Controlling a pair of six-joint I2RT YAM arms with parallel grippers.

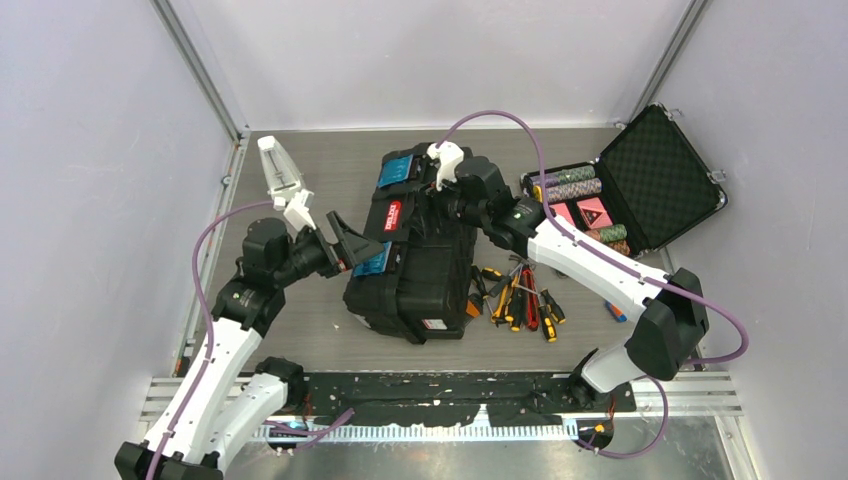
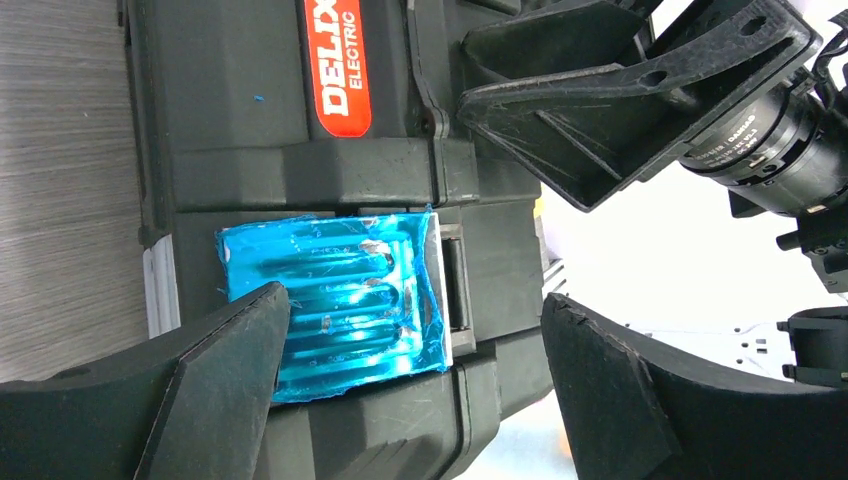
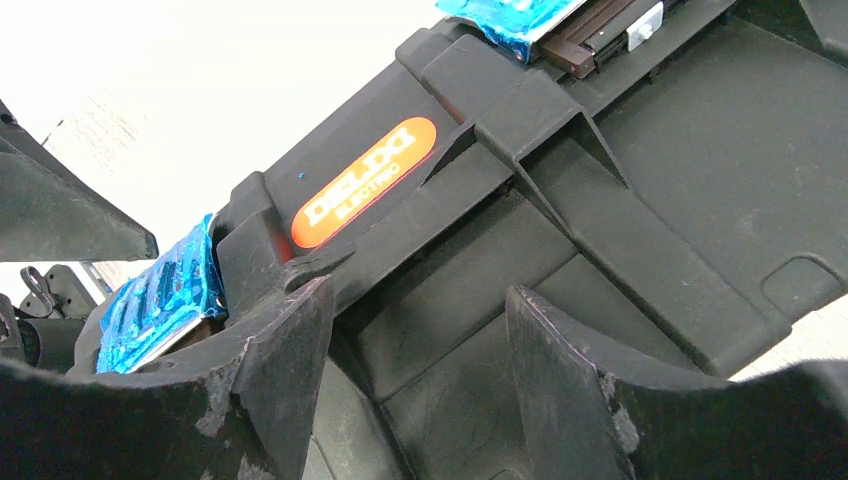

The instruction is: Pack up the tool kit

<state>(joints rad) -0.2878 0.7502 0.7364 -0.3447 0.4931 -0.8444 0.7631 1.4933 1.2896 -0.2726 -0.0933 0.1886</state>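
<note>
Your grippers meet at the toolbox (image 1: 415, 285).
Left gripper (image 2: 415, 305): jaws wide over its blue latch (image 2: 340, 290), holding nothing. Right gripper (image 3: 415, 295): jaws half-spread by its handle (image 3: 365, 185); you cannot tell if they grip.

Toolbox (image 1: 420, 275): black. Latches (image 2: 330, 300): glossy blue, ribbed. Label (image 2: 337, 65): orange-red, white lettering. Screwdrivers (image 1: 520, 305): yellow-black, orange-black. Chip case (image 1: 660, 170): black, dimpled foam lining. Table (image 1: 330, 340): grey wood-grain. Cables (image 1: 497, 113): purple.

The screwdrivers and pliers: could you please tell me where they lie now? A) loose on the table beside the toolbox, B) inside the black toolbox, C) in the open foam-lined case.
A: the screwdrivers and pliers lie heaped on the table, just right of the toolbox.
</note>
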